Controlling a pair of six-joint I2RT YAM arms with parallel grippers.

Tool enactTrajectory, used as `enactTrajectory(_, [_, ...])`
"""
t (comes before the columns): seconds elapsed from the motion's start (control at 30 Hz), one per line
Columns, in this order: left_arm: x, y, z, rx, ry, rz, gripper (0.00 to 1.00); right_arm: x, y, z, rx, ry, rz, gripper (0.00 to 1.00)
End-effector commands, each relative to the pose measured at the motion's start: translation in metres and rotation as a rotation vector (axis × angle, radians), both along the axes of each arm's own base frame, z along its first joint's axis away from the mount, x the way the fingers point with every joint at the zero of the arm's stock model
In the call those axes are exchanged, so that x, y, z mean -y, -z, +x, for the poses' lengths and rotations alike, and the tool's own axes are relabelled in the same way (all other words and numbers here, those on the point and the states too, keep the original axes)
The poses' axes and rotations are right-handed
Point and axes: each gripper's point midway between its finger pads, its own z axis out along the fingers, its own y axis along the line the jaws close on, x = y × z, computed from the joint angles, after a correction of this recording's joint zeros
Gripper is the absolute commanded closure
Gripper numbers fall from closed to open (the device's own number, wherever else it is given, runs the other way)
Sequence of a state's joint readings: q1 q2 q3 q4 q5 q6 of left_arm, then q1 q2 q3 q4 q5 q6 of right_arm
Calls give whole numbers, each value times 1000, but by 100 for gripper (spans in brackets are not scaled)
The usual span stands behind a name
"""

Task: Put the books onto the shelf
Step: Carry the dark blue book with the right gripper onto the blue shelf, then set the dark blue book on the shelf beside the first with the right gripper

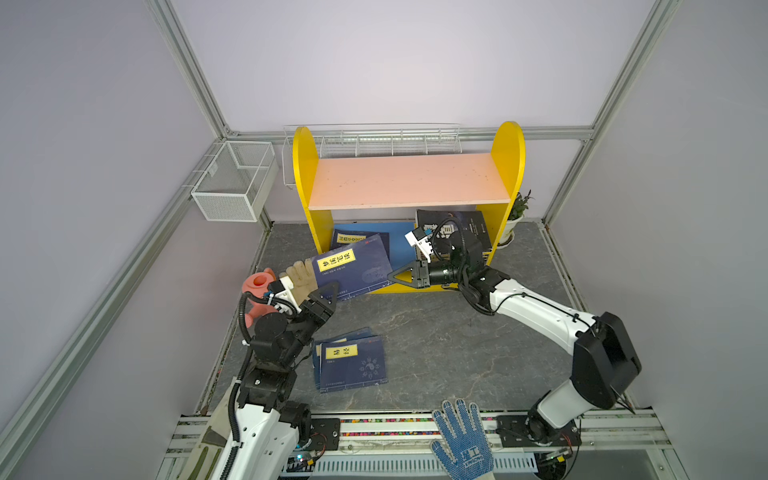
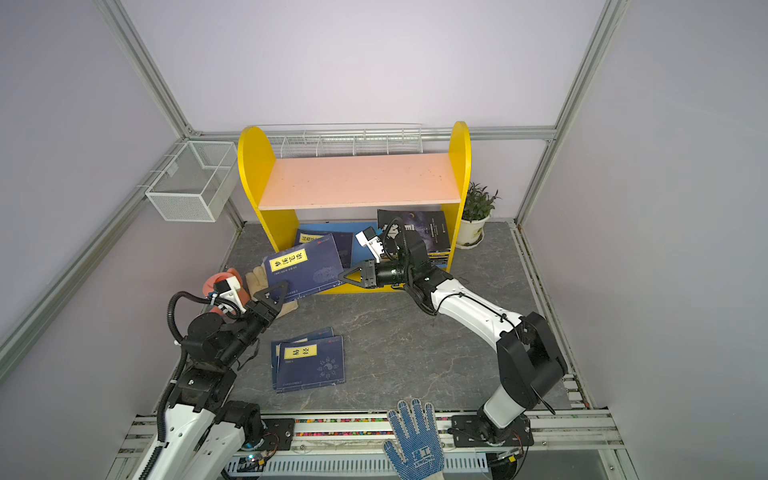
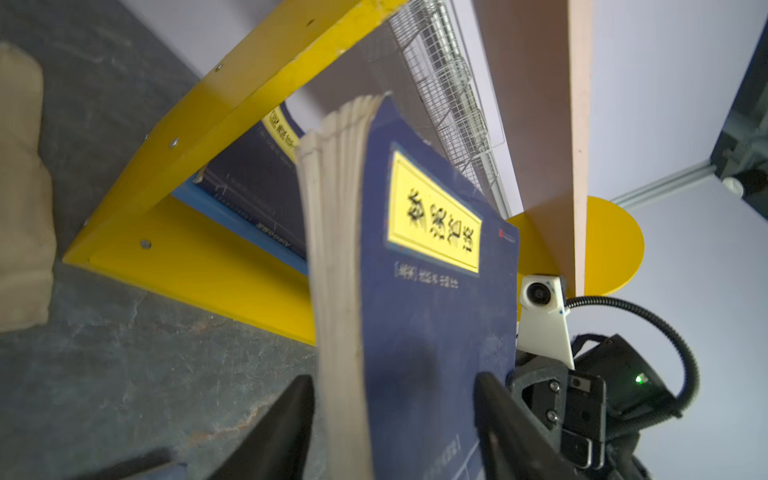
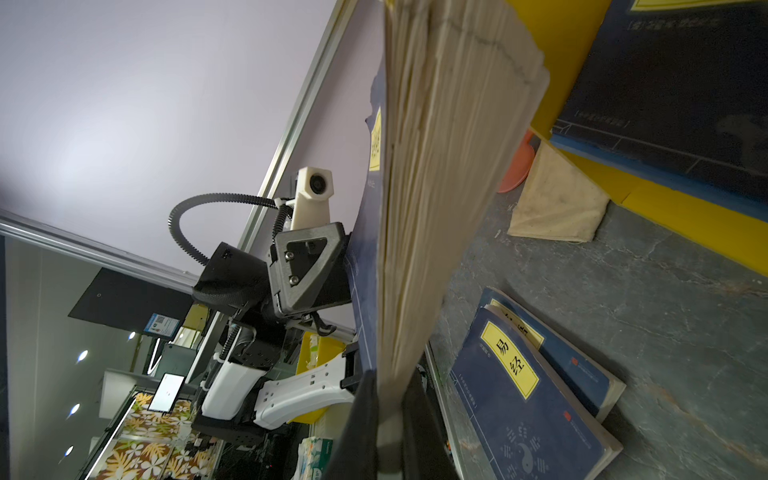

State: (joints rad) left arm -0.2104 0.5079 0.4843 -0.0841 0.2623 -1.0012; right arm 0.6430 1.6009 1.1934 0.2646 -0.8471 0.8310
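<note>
A navy book (image 1: 353, 270) with a yellow title label hangs tilted in front of the shelf (image 1: 407, 178), between my two grippers. In the right wrist view my right gripper (image 4: 390, 399) is shut on the book's page edge. The same gripper (image 1: 390, 276) shows in both top views. My left gripper (image 3: 395, 415) stands open around the book's near corner, its fingers apart from the covers. Another navy book (image 1: 353, 237) lies on the blue lower board (image 1: 401, 237). Dark books (image 1: 457, 224) lie stacked at that board's right end. Two more navy books (image 1: 351, 365) lie stacked on the table.
A beige glove (image 1: 299, 274) and a pink object (image 1: 259, 282) lie left of the shelf, by the left arm. A white mesh basket (image 1: 232, 183) hangs at the back left and a wire rack (image 1: 374, 141) behind the shelf. A potted plant (image 1: 517, 212) stands right of it. A blue dotted glove (image 1: 461, 436) lies on the front rail.
</note>
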Motion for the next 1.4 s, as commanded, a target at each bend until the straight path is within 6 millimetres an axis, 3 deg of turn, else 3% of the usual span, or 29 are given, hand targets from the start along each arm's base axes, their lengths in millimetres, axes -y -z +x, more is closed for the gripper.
enactTrajectory(0.0, [-19,30,-1,-111,-110,38,21,13,-36,21,92,128,78,93])
enactTrajectory(0.23, [-76,100,-32,-436,-406,160,18,34,-20,67,96,346,-27,94])
enactTrajectory(0.4, [-85,139,-52,-613,-441,205,18,30,-8,95,107,422,-117,93])
enactTrajectory(0.9, [-87,139,-52,-599,-458,196,18,-23,40,133,41,434,-241,93])
enactTrajectory(1.37, [-87,140,-53,-603,-457,199,18,-37,78,126,-73,358,-341,93])
